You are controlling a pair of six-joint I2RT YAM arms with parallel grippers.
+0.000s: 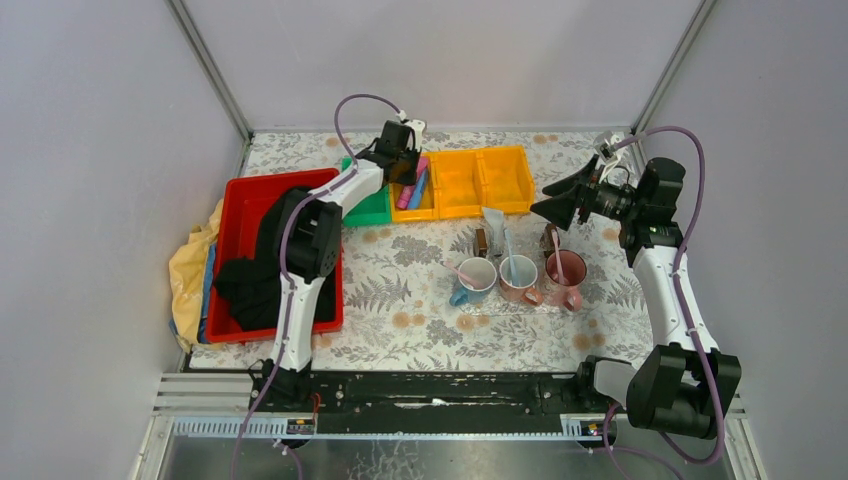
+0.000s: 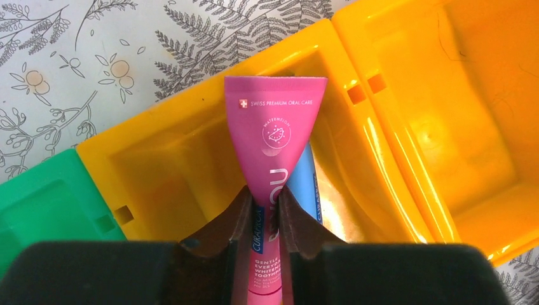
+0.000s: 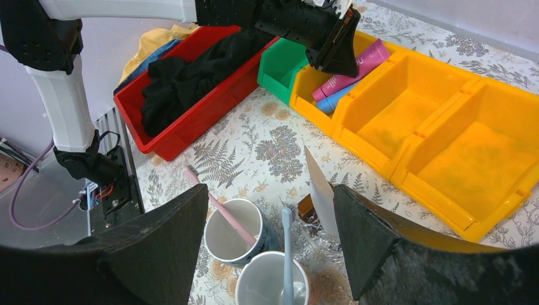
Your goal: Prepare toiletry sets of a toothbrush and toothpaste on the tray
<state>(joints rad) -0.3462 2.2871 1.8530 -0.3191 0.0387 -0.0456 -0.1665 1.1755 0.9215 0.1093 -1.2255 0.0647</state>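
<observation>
Here, your left claw is pinching the magenta-pink toothpaste across its lower body, reaching into the yellow bin next to the green bin. The narrow grip is probably meant to lift the tube clear of the blue toothpaste lying just under it. The pink tube is showing a wide crimped end fanning away from the fingers, white lettering and a round watermelon emblem. Your right claw is hanging wide open and empty above the mugs on the tabletop. There a pink toothbrush and a light blue toothbrush are standing in them, with a white toothpaste leaning upright just behind.
</observation>
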